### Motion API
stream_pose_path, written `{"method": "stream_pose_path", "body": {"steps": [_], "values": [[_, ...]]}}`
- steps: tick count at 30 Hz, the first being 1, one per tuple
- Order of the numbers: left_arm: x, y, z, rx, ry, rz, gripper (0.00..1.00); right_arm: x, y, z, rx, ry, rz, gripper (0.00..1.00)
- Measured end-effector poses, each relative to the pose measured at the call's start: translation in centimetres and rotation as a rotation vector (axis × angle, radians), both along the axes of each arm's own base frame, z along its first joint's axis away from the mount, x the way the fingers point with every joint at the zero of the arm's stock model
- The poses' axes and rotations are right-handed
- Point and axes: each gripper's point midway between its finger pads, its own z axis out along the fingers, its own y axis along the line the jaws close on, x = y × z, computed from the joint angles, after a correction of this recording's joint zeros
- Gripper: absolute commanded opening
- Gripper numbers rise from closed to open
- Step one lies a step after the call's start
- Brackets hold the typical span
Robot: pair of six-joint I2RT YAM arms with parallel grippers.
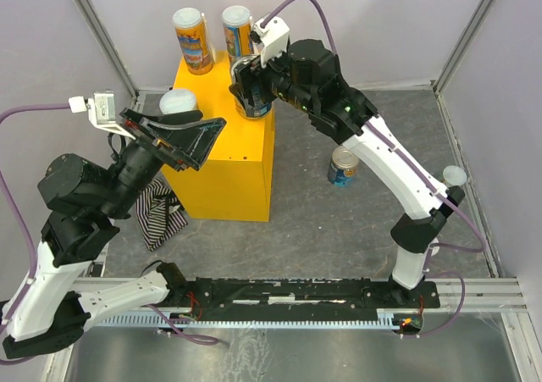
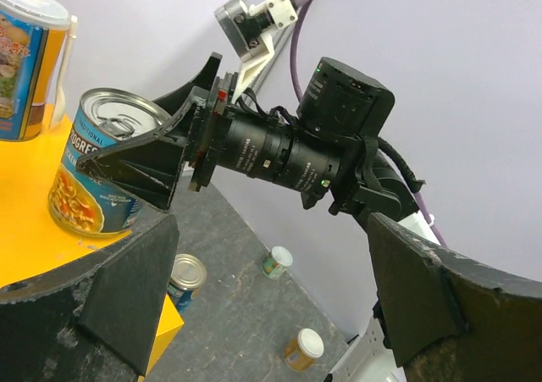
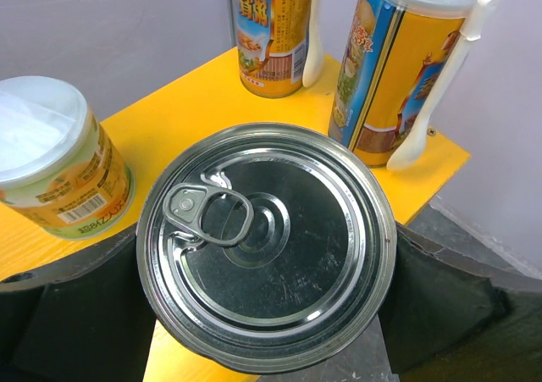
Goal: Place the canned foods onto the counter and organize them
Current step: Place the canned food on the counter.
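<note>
The yellow counter [image 1: 227,157] bears two tall cans at its back [image 1: 191,40] [image 1: 238,30] and a short white-lidded can [image 1: 179,102] at its left. My right gripper [image 1: 252,92] is shut on a blue pull-tab can [image 3: 267,246], which stands at the counter's right edge [image 2: 96,174]. My left gripper [image 1: 200,139] is open and empty above the counter's front left [image 2: 271,314]. A blue silver-topped can [image 1: 343,166] stands on the table right of the counter. A green can [image 2: 275,262] and an orange can [image 2: 303,348], both white-lidded, stand by the right wall.
A striped cloth [image 1: 157,214] lies on the table left of the counter's front. Grey walls enclose the table on three sides. A white lid [image 1: 455,176] shows behind the right arm's elbow.
</note>
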Motion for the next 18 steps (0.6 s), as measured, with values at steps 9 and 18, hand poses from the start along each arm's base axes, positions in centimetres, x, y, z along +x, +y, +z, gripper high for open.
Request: {"method": "stream_pose_path", "body": {"steps": [9,18], "values": [[0.3,0.5,-0.4,0.018,0.005,0.033,0.98,1.5,1.7,-1.4,-0.006,0.006,0.000,0.02],[0.6,0.8,-0.4,0.023,0.005,0.054,0.99,2.1,2.5,-1.3,0.008,-0.003,0.009,0.80]]}}
